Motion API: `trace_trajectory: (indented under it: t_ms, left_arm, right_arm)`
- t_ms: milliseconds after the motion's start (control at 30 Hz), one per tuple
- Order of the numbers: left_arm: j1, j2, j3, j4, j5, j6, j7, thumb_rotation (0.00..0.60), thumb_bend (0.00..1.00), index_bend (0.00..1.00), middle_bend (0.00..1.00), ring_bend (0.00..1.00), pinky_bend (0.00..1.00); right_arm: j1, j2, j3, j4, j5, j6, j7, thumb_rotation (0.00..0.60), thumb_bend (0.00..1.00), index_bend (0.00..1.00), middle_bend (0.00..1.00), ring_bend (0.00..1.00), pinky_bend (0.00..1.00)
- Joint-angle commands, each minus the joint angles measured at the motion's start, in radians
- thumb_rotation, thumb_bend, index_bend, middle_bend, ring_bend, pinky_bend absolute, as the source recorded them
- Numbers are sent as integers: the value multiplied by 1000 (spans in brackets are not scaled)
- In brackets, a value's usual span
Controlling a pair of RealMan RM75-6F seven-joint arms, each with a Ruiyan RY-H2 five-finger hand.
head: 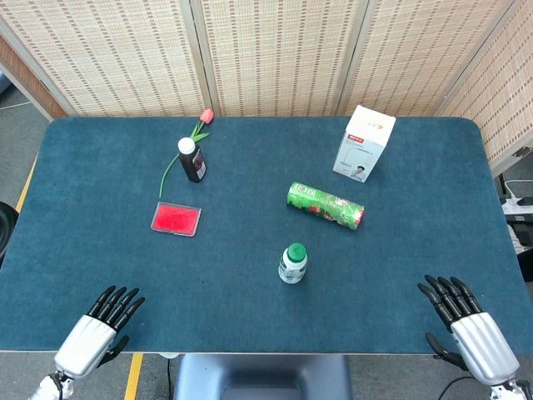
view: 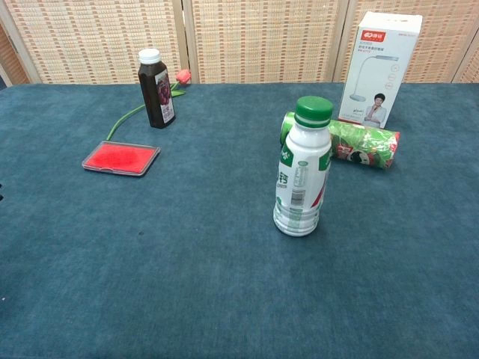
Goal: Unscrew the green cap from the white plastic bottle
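Observation:
A white plastic bottle (head: 292, 265) (view: 301, 179) stands upright near the table's front middle, its green cap (head: 296, 252) (view: 313, 111) screwed on top. My left hand (head: 98, 331) lies at the front left edge, fingers spread, holding nothing. My right hand (head: 463, 324) lies at the front right edge, fingers also spread and empty. Both hands are far from the bottle. Neither hand appears in the chest view.
A green can (head: 326, 205) (view: 352, 142) lies on its side behind the bottle. A white box (head: 364, 143) (view: 379, 69) stands at the back right. A dark bottle (head: 191, 159) (view: 156, 88), a tulip (head: 199, 124) (view: 182, 75) and a red pad (head: 176, 218) (view: 121, 158) sit at left.

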Motion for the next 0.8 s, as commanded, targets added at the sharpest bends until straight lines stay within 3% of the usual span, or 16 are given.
trace_trajectory:
  t_ms: [33, 133, 433, 667, 800]
  left_arm:
    - [-3, -6, 1, 6, 8, 3, -11, 600, 406, 0, 0, 0, 70]
    - [-17, -17, 6, 14, 26, 3, -60, 600, 404, 0, 0, 0, 70]
    - [-150, -121, -21, -14, 70, -12, -466, 600, 376, 0, 0, 0, 71]
    - [-297, -217, -74, -195, -50, -213, -750, 600, 355, 0, 0, 0, 60]
    - [-376, -304, -131, -211, -168, -375, -777, 600, 340, 0, 0, 0, 53]
  right_arm:
    - [0, 3, -1, 2, -1, 3, 5, 600, 266, 0, 0, 0, 0]
    - [1, 3, 2, 2, 1, 7, 10, 600, 267, 0, 0, 0, 0]
    - [23, -29, 32, -6, 16, -14, -28, 600, 267, 0, 0, 0, 0]
    - [58, -41, 75, -41, 62, -55, -56, 600, 267, 0, 0, 0, 0]
    - [86, -37, 94, -62, 89, -91, -59, 600, 267, 0, 0, 0, 0]
